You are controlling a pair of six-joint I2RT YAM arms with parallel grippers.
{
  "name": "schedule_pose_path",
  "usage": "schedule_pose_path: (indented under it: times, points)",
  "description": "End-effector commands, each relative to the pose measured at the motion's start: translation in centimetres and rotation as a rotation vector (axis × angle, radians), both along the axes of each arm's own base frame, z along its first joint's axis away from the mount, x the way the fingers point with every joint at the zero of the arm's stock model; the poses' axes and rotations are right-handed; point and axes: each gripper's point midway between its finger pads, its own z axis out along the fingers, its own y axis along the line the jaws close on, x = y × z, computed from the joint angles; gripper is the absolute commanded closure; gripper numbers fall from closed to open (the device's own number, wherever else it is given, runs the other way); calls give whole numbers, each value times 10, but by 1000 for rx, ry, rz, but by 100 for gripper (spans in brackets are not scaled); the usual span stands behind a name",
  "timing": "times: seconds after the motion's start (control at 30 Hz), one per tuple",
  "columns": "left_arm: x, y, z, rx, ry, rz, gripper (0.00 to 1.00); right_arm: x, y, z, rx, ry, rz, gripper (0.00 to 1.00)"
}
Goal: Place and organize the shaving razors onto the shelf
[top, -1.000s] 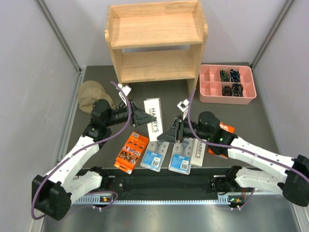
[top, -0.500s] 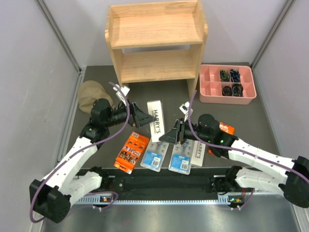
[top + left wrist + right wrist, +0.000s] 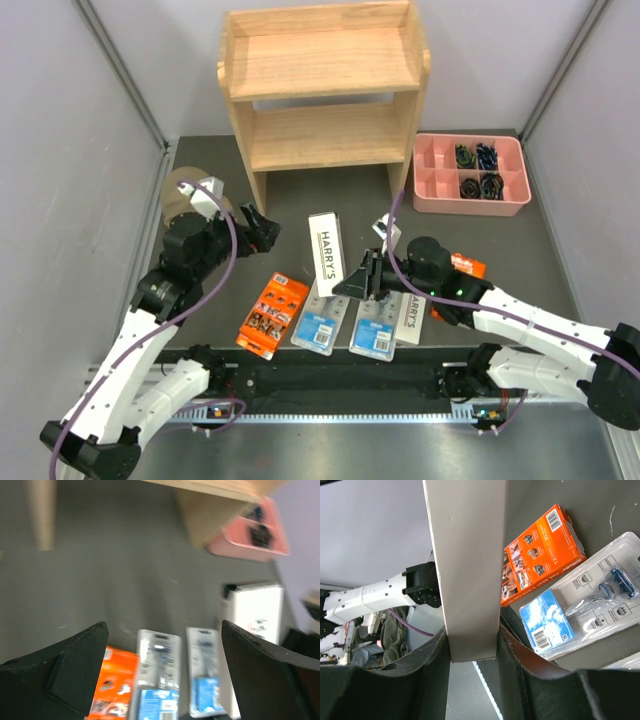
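Right hand (image 3: pixel 472 641): mine, clamped on a white HARRY'S box (image 3: pixel 327 250), which stands upright between my fingers, near of the shelf (image 3: pixel 320 95).
Left hand (image 3: pixel 258 228): fingers wide apart and empty, left of that box and clear of it.
Counter (image 3: pixel 300 195), near side: orange pack (image 3: pixel 272 314), left blister pack (image 3: pixel 318 322), right blister pack (image 3: pixel 377 327) and flat HARRY'S box (image 3: pixel 410 312) lie in a row.

The shelf (image 3: pixel 320 60) is showing pale matt wood, the white box (image 3: pixel 467 555) smooth matt card; the blister packs (image 3: pixel 318 328) are gleaming clear plastic.
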Motion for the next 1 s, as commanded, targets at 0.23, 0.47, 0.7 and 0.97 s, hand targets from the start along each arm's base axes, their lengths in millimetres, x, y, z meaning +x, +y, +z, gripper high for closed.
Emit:
schedule_pose_path:
  times: [0.23,0.47,0.7,0.97]
  points:
    - [0,99,-32,245,123,488,1,9,8,47,43,-76,4,88]
    - [1,83,-60,253,178,408,1,17,23,90,40,-132,52,88]
    - [2,77,-79,272,205,368,1,30,46,140,30,-206,118,88]
    - [1,76,-94,292,220,352,1,53,71,208,38,-307,139,88]
